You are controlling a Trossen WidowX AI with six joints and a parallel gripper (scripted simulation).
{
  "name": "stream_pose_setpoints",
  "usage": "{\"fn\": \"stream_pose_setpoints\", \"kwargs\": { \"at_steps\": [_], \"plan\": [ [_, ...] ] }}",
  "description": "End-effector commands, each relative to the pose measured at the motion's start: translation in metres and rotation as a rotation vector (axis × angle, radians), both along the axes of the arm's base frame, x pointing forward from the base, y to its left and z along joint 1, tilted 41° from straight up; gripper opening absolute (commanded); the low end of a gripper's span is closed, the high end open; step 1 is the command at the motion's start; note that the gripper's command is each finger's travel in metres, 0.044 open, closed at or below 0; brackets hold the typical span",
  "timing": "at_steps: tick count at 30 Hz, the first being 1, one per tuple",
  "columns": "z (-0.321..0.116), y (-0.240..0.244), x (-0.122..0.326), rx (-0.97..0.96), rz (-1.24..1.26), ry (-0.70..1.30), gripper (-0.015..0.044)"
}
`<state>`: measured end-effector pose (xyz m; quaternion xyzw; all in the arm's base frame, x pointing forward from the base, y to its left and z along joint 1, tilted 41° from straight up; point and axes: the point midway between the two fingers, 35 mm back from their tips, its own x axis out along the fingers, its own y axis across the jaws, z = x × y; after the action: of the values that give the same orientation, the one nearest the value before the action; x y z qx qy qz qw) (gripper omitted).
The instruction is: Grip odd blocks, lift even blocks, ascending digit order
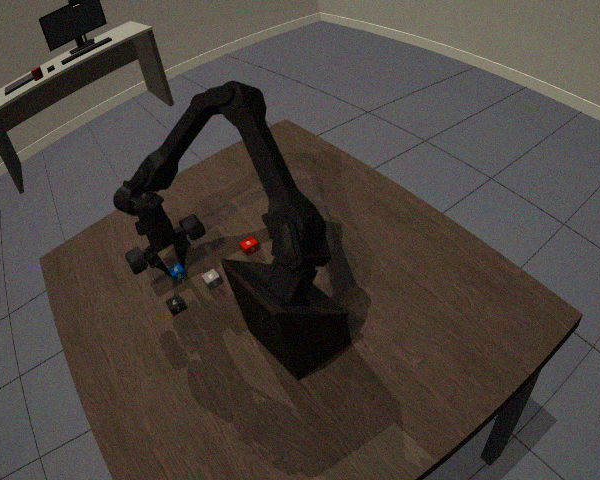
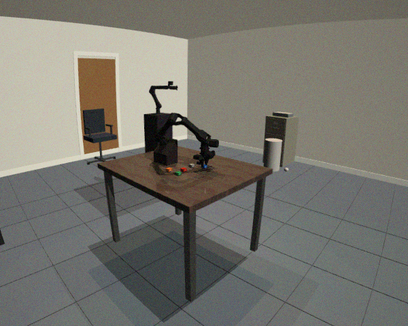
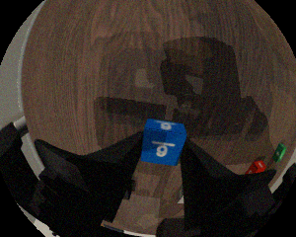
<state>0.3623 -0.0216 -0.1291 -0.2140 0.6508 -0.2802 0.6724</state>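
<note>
A blue block (image 1: 176,271) (image 2: 205,166) (image 3: 162,149) stands on the table, its digit a 6 or a 9 with a bar beside it. My gripper (image 1: 175,270) (image 2: 205,166) (image 3: 163,138) points down and is shut on the blue block, one fingertip against each side. I see no gap under the block. A white block (image 1: 211,279) (image 2: 191,165) and a black block (image 1: 175,304) stand close by. A red block (image 1: 248,245) (image 2: 183,170) (image 3: 257,167) and a green block (image 2: 177,173) (image 3: 279,152) lie farther off, with an orange block (image 2: 168,170). Their digits are too small to read surely.
The wooden table (image 1: 445,289) (image 2: 211,189) carries the arm's dark base (image 1: 310,335) (image 2: 165,152), near the white block. The arm casts shadows around the blocks. A desk with a monitor (image 1: 73,25), a chair (image 2: 98,134) and a cabinet (image 2: 290,140) stand away from the table.
</note>
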Motion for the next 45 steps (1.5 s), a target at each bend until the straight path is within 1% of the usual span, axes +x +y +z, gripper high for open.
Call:
{"fn": "stream_pose_setpoints", "kwargs": {
  "at_steps": [1,33,45],
  "plan": [
    [0.0,-0.001,0.0,-0.002,0.004,0.004,0.012],
    [0.011,0.009,0.0,-0.002,0.004,0.004,0.012],
    [0.0,-0.001,0.0,-0.002,0.004,0.004,0.012]
  ]
}}
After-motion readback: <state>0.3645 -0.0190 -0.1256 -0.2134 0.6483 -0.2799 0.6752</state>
